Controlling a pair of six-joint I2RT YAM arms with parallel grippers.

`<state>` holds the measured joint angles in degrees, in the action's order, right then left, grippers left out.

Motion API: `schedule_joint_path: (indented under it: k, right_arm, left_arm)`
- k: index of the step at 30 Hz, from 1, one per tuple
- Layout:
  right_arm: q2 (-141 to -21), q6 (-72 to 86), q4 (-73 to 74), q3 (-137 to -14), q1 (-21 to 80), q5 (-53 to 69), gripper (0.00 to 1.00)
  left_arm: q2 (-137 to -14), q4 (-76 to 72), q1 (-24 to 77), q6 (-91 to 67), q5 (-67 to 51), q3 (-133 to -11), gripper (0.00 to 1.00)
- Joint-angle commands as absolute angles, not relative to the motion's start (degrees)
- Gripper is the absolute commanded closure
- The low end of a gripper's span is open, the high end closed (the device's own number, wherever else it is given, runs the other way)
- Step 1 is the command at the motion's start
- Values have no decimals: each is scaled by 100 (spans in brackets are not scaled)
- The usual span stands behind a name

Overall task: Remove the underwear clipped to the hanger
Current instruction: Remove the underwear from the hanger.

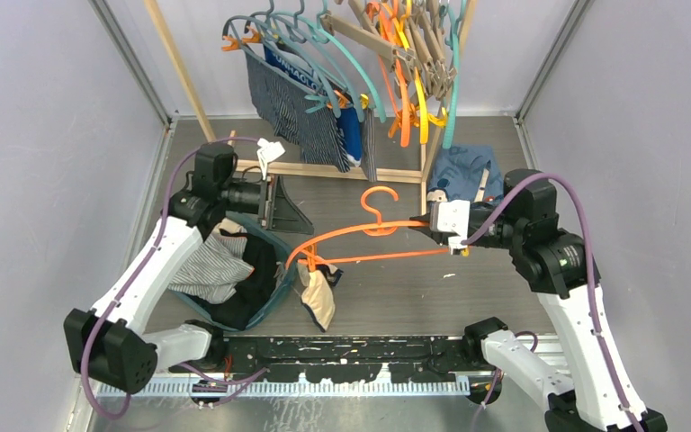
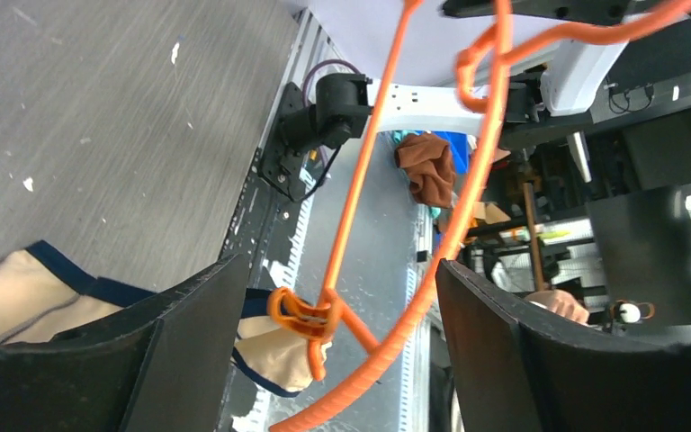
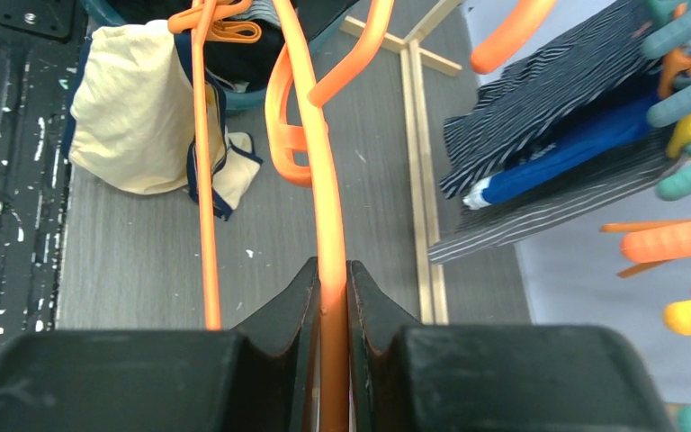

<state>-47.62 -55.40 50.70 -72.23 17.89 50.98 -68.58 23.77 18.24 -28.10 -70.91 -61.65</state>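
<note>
This looks like a robot lab, not a home. A grey bench [image 1: 396, 297] sits between plain white walls [image 1: 45, 135] held up by metal posts [image 1: 135, 63]. The left arm [image 1: 148, 270] and the right arm [image 1: 576, 315] are fixed by a black rail [image 1: 360, 346] at the near edge. A wooden rack [image 1: 178, 67] stands at the back, full of plastic hangers [image 1: 402, 99].

Orange hanger [image 3: 328, 225], beige navy-trimmed underwear [image 3: 135, 117]
</note>
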Motion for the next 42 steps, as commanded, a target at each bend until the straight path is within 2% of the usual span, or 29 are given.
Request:
schedule_joint_path:
  k: [1, 6, 9, 13, 22, 27, 34, 35, 37, 42]
  right_arm:
    - [-4810, -5448, 4971, -7015, 1767, 5418, 99]
    - [-4775, -5276, 5010, -6813, 1767, 5442, 99]
    - [-4822, -4858, 4791, -6798, 1769, 5587, 99]
    - [-4909, -4388, 4577, -6815, 1767, 5758, 99]
    - [-4812, -3864, 4114, -6619, 1635, 5703, 99]
    - [-4840, -3806, 4062, -6537, 1621, 5750, 99]
    - [-4820, -3714, 4008, -6376, 1595, 5817, 99]
    - [-4811, -3693, 4001, -6342, 1589, 5818, 99]
    - [-4767, -3601, 3991, -6274, 1557, 5795, 96]
    - [-4796, -3194, 4188, -6263, 1521, 5715, 57]
  left_arm:
    - [-6361, 1692, 1802, -2558, -7058, -6476, 20]
    - [-6316, 1899, 1963, -1936, -6980, -6747, 18]
    - [-6417, 2644, 2430, -1063, -6794, -6918, 19]
    - [-6507, 3656, 2928, 133, -6167, -7133, 24]
    - [-6514, 3961, 3193, 719, -6108, -7046, 44]
    - [-6622, 3966, 3258, 809, -6164, -7164, 62]
    - [-6568, 4178, 3278, 1339, -5976, -7243, 98]
    - [-6537, 4237, 3278, 1487, -5893, -7258, 100]
    - [-6454, 4403, 3277, 1838, -5730, -7300, 100]
    - [-6338, 4698, 3278, 2842, -5222, -7491, 100]
